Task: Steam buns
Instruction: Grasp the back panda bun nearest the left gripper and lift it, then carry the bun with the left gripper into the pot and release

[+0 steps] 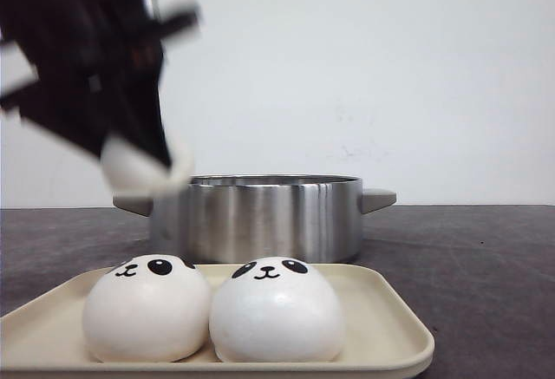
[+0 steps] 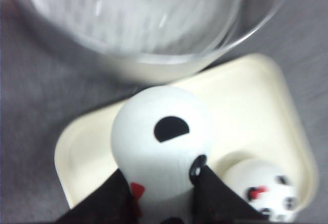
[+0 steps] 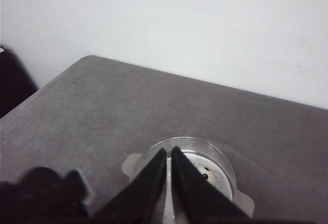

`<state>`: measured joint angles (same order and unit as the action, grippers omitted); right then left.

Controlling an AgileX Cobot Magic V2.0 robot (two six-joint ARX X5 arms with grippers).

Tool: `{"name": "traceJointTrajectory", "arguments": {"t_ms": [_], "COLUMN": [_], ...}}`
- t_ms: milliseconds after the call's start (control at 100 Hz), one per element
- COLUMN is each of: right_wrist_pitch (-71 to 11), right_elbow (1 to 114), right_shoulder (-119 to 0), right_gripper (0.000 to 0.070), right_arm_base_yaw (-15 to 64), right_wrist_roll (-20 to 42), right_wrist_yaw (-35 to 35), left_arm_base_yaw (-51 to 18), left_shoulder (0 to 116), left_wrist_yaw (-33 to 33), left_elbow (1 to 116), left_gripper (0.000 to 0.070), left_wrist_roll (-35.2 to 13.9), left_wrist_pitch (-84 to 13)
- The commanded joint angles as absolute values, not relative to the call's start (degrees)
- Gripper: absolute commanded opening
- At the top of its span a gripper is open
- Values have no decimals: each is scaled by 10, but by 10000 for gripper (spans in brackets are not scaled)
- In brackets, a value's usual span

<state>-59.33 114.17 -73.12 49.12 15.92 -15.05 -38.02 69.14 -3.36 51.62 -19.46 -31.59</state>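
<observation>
My left gripper [image 1: 143, 164] is shut on a white panda bun [image 1: 130, 169] and holds it in the air over the tray, in front of the left rim of the steel pot [image 1: 260, 218]; the arm is blurred. In the left wrist view the held bun [image 2: 161, 142] sits between the black fingers [image 2: 215, 198], above the tray [image 2: 256, 106], near the pot [image 2: 138, 24]. Two panda buns [image 1: 147, 310] [image 1: 276, 310] rest side by side on the cream tray [image 1: 395, 331]. One tray bun [image 2: 261, 188] shows in the left wrist view. My right gripper [image 3: 169, 152] is shut and empty, high above the pot [image 3: 225, 167], where another bun [image 3: 207, 175] lies inside.
The pot has two side handles [image 1: 379, 199] and stands behind the tray on a dark grey table [image 1: 477, 258]. A white wall is behind it. The blurred left arm [image 3: 41, 193] shows low in the right wrist view.
</observation>
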Motion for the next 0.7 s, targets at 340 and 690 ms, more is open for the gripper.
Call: {"name": "traceJointTrajectory", "arguments": {"t_ms": [340,690], "right_wrist_pitch": [-582,-579], "right_elbow": [1152,1152], "right_shoulder": [-738,-738], "right_gripper": [7,7], "right_arm_base_yaw": [498,498], "right_wrist_roll": [139,135], "right_wrist_yaw": [-150,-150], "left_arm_base_yaw": [-322,-292], "left_shoulder": [740,995], "left_wrist_yaw": [-28,-27], "left_elbow": [616,823], "left_gripper": [3,3], "left_wrist_roll": [-104,-44], "left_wrist_pitch": [-183,-224]}}
